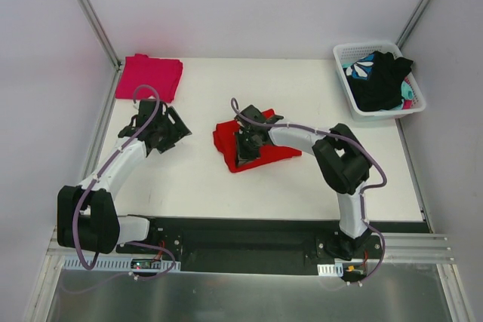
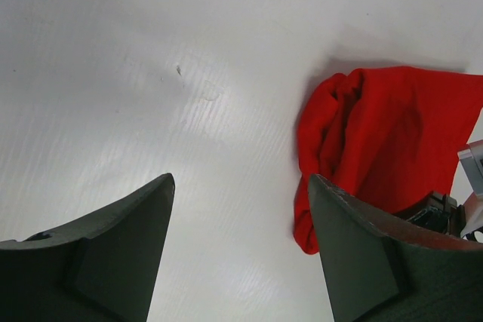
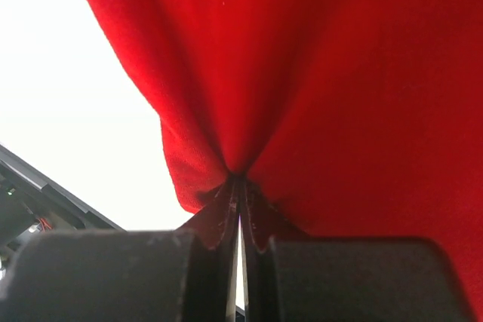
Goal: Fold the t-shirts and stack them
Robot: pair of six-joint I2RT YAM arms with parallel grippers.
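The bright red t-shirt (image 1: 260,152) lies bunched in the middle of the white table (image 1: 302,179). My right gripper (image 1: 247,147) is on it, shut on a pinch of the red cloth (image 3: 302,73), which fills the right wrist view. My left gripper (image 1: 167,132) is open and empty, left of the red shirt; its view shows the shirt's rumpled edge (image 2: 362,126) past the right finger (image 2: 362,254). The magenta-pink t-shirt (image 1: 149,76) lies folded at the table's far left corner.
A white basket (image 1: 347,88) at the far right corner holds black (image 1: 385,84) and teal-and-white (image 1: 361,67) garments. White walls with metal posts enclose the table. A black base rail (image 1: 241,235) runs along the near edge.
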